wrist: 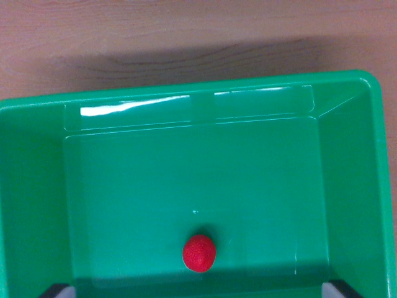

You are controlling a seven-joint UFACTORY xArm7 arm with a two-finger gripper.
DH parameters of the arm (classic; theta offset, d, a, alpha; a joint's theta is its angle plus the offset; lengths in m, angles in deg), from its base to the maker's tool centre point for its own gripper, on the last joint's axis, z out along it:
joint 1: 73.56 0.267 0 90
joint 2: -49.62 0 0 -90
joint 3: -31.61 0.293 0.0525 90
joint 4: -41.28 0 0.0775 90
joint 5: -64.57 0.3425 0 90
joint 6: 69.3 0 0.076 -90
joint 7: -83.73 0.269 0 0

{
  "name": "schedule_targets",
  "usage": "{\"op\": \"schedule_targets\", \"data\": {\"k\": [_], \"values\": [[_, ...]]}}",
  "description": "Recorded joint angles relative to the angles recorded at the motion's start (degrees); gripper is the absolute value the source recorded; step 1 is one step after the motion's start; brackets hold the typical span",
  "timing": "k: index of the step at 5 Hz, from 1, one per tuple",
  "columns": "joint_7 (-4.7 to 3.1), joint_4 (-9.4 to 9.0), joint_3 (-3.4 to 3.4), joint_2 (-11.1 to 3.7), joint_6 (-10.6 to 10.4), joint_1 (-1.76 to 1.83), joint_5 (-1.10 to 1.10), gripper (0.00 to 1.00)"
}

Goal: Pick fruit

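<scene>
A small red fruit [199, 253], round and dimpled like a strawberry, lies on the floor of a green plastic bin [186, 99], near the bottom middle of the wrist view. Two dark tips show at the bottom corners of the picture, one at the left [57, 290] and one at the right [343, 289]; they look like the gripper's fingers, spread wide on either side of the fruit. Nothing lies between them except the fruit, which rests free on the bin floor.
The bin's walls rise on all sides, with its far rim across the upper part of the view. Beyond the rim lies a wooden tabletop [186, 31]. The rest of the bin floor is bare green plastic.
</scene>
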Motion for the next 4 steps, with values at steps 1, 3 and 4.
{"op": "schedule_targets", "data": {"k": [1,3,4], "values": [[0.02,-1.42,0.11,-0.24,-1.57,0.00,-0.12,0.00],[0.05,-3.07,0.23,-0.53,-3.38,-0.01,-0.27,0.00],[0.05,-3.07,0.23,-0.53,-3.38,-0.01,-0.27,0.00]]}}
